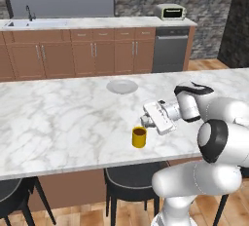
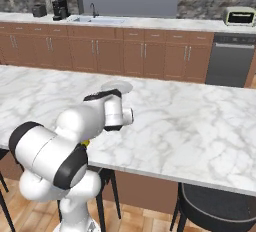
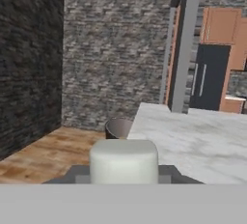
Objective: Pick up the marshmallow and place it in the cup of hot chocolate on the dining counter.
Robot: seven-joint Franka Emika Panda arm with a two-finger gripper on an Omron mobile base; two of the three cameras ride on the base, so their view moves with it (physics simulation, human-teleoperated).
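Observation:
The marshmallow [image 3: 124,160] is a white soft block pinched between the two dark fingertips of my gripper [image 3: 124,175], which is shut on it. From the left base view my gripper [image 1: 145,121] lies roughly level, pointing left, just above the rim of the cup of hot chocolate [image 1: 139,137]. That small yellow cup stands near the front edge of the dining counter [image 1: 58,118]. In the right base view a sliver of the yellow cup [image 2: 86,143] peeks out behind my arm.
A round grey plate [image 1: 122,86] lies further back on the marble slab, also seen as the plate [image 2: 116,86] past my wrist. Dark stools [image 1: 129,181] stand under the front edge. The wall counter with sink and toaster [image 1: 170,11] runs behind.

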